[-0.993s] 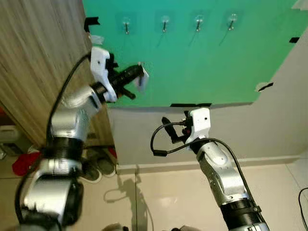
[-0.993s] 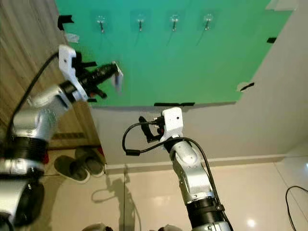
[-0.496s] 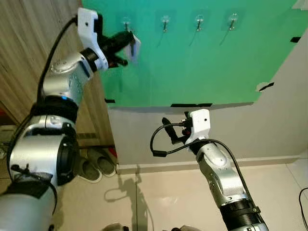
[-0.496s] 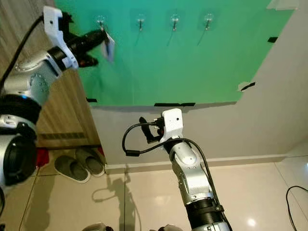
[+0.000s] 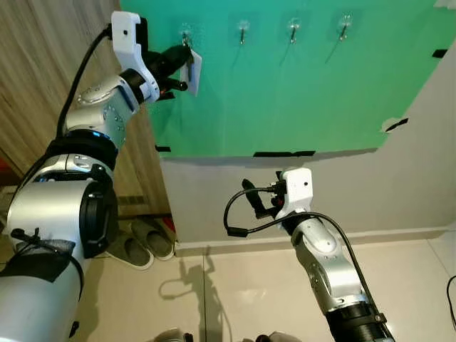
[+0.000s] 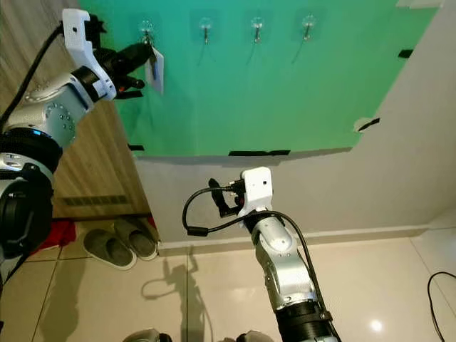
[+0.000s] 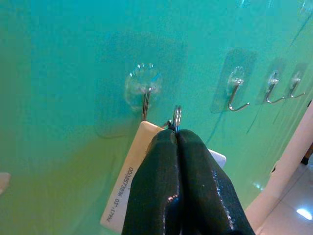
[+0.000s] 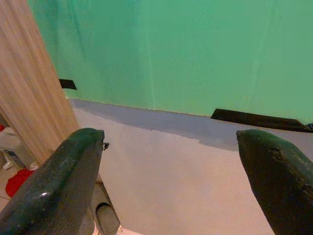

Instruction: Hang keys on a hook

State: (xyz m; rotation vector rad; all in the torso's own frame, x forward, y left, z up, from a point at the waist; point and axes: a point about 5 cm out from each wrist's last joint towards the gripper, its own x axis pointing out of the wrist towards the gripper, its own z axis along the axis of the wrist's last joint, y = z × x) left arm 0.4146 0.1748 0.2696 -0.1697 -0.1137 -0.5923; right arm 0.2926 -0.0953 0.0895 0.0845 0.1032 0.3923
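The task looks close to its end but is not finished, as I judge it. The left gripper [image 5: 178,63] is raised to the upper left corner of the green board [image 5: 299,100], and its two black fingers [image 7: 178,186] are pressed together on the key ring [image 7: 177,117], so the keys are in its grasp and not yet released. The ring stands just beside the leftmost hook [image 7: 145,100], the first in a row of four clear hooks along the top edge of the board. I cannot tell if the ring already passes over the tip of the hook or only touches it. What remains is to seat the ring on the hook and then open the fingers.

The key set is a thin metal ring with a white tag [image 5: 191,68] that hangs flat against the board below the hook (small print runs along one edge of the tag, too small to read). The keys themselves are hidden behind the fingers.

The right gripper [image 8: 171,161] waits low in front of the grey wall under the board, its fingers wide apart and holding nothing.
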